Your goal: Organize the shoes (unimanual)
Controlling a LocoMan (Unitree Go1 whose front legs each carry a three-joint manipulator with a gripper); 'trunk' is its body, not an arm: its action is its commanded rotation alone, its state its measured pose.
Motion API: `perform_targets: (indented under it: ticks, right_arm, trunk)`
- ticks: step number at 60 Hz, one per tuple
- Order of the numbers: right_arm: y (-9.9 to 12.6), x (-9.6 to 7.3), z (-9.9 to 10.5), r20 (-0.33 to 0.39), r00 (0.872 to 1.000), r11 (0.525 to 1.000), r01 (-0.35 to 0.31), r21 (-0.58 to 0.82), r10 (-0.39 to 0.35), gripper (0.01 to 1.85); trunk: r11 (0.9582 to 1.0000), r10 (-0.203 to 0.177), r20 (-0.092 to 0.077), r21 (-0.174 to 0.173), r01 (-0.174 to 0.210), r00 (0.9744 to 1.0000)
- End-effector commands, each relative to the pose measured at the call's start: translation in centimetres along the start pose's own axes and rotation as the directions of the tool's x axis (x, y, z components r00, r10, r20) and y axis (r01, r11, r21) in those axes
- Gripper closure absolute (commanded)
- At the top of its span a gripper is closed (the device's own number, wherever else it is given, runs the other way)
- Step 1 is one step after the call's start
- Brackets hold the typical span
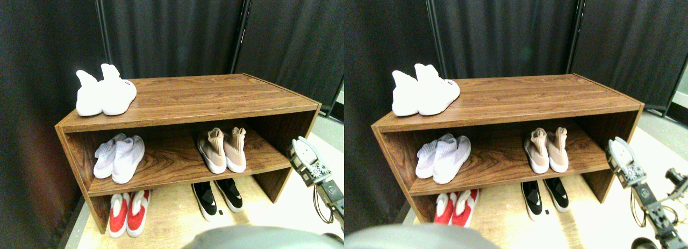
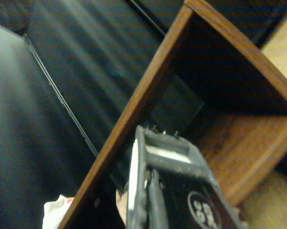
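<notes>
Tan-beige pair [image 1: 222, 149] side by side on the middle shelf [image 1: 177, 163], right part. Low black pair [image 1: 217, 198] on the floor directly below. Right gripper [image 1: 307, 162] raised off the shelf's right end, clear of both pairs; open or closed, impossible to tell.

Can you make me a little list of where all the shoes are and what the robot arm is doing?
top of shelf: white pair, left end
middle shelf, left: pale white-lilac pair
middle shelf, right: tan-beige pair, side by side
floor under shelf, left: red and white pair
floor under shelf, right: black pair
right gripper: beside the shelf's right end, holding nothing, touching no shoe
</notes>
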Motion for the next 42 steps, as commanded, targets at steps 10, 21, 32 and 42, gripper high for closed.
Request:
perform_targets:
  ticks: [10,21,32,42]
  right_arm:
    - [-1.3,-4.9,-1.2,0.006,1.0,0.999,0.025,-0.029,-0.025,1.8]
    - [-3.7,-5.5,-1.9,0.008,0.996,0.993,0.082,0.083,-0.083,1.8]
    - [-6.8,-4.9,-2.4,0.013,0.991,0.988,0.134,0.078,-0.135,1.8]
    - [-10.4,-3.9,-3.1,0.007,0.976,0.965,0.215,0.153,-0.218,1.8]
  trunk:
    - [0.9999,0.009,-0.05,-0.013,-0.01,0.9987]
    - [0.9999,0.01,-0.075,-0.011,-0.011,0.9971]
    - [0.9997,0.017,-0.095,-0.018,-0.018,0.9953]
    - [0.9991,0.028,-0.111,-0.028,-0.031,0.9935]
